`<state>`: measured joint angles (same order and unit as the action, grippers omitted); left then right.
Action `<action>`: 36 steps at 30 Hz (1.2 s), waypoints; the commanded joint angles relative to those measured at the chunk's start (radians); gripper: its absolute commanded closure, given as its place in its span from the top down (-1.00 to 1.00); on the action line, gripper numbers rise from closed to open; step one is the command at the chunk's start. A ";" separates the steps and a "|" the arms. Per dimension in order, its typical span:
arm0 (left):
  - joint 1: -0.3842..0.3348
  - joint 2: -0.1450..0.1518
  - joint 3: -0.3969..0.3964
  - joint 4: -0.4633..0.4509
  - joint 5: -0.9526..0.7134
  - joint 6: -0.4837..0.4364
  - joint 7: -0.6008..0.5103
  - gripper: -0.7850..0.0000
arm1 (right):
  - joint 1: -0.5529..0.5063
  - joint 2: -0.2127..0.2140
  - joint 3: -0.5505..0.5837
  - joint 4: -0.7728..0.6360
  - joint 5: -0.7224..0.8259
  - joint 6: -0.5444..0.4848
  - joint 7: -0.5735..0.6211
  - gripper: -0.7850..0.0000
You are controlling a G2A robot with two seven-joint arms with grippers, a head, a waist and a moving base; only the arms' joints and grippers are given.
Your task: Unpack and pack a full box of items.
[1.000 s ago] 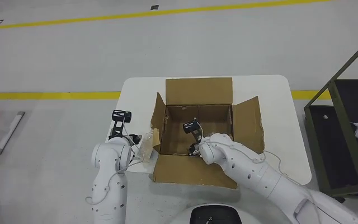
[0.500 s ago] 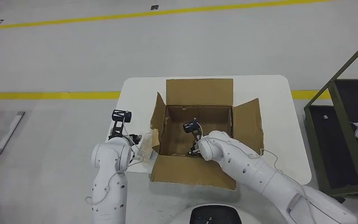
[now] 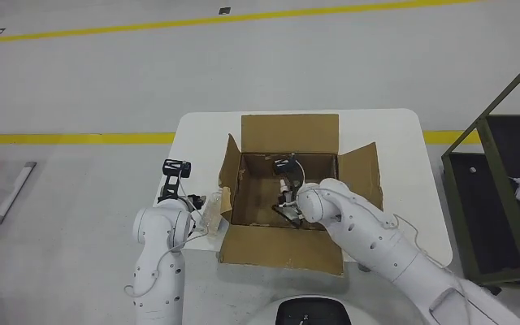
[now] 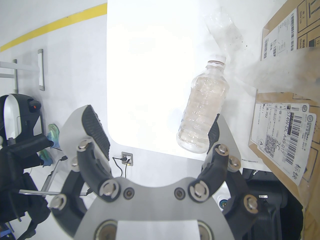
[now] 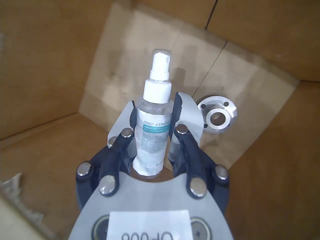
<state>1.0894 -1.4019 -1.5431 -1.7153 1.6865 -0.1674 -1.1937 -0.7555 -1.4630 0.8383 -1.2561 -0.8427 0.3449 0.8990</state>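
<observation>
Fingers (image 5: 126,121) of the right gripper (image 5: 153,106) clenched on the spray bottle (image 5: 152,138) in the box (image 5: 50,51), seemingly for lifting out; left gripper (image 4: 153,123) spread beside the water bottle (image 4: 203,106).

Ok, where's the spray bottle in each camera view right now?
Right wrist view: middle of the picture, spray bottle clamped in the right gripper, with a round metal fitting on the floor of the cardboard box beyond it.
Top view: inside the cardboard box, at the right gripper, largely covered by the arm.
Left wrist view: faces the box's labelled outer wall; the bottle is beyond that cardboard.
Shared landmark: the cardboard box.
</observation>
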 commanded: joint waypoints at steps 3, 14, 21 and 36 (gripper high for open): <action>0.000 0.000 0.000 0.000 0.000 0.000 0.000 1.00 | -0.137 0.048 0.182 -0.241 0.051 -0.072 -0.010 -1.00; 0.000 0.000 0.000 0.000 0.000 0.000 0.000 1.00 | -0.423 0.101 0.616 -0.414 0.694 -0.427 -0.044 -1.00; 0.000 0.000 0.000 0.000 0.000 0.000 0.000 1.00 | -0.453 0.107 0.695 -0.289 1.079 -0.620 0.042 -1.00; 0.000 0.000 0.000 0.000 0.000 0.000 0.000 1.00 | -0.652 0.181 1.047 -0.623 0.567 -0.468 -0.057 -1.00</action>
<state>1.0894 -1.4019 -1.5431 -1.7153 1.6865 -0.1674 -1.1937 -1.3863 -1.2856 1.8733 -1.8326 -0.1694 -0.1820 0.8449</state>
